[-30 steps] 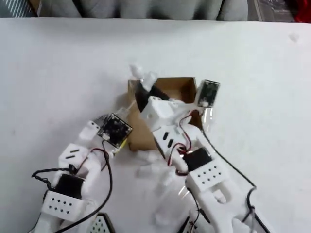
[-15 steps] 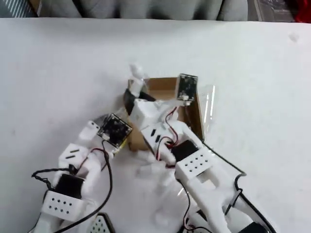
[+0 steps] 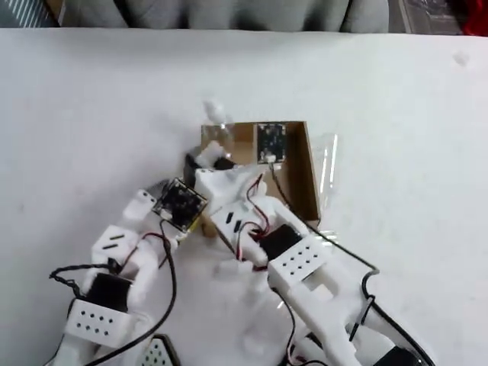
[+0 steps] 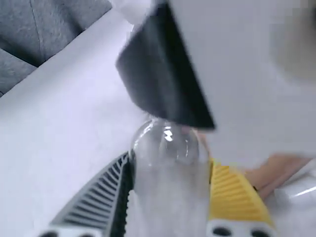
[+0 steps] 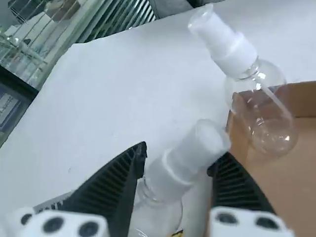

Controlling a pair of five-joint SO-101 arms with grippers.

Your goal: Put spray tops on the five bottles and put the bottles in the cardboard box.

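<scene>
My left gripper is shut on a clear bottle, held upright between its grey and yellow fingers. My right gripper sits right over that bottle and is open around a white spray top resting on the bottle's neck. In the high view the right gripper is at the left side of the cardboard box, just beyond the left arm's wrist. A capped bottle leans over the box's far left corner.
A clear bottle lies against the right outside wall of the box. Several loose clear bottles and white parts lie on the white table between the two arms. Cables run along both arms.
The right arm shifted a little left over the box's left side, above the left gripper. The left arm kept still.
</scene>
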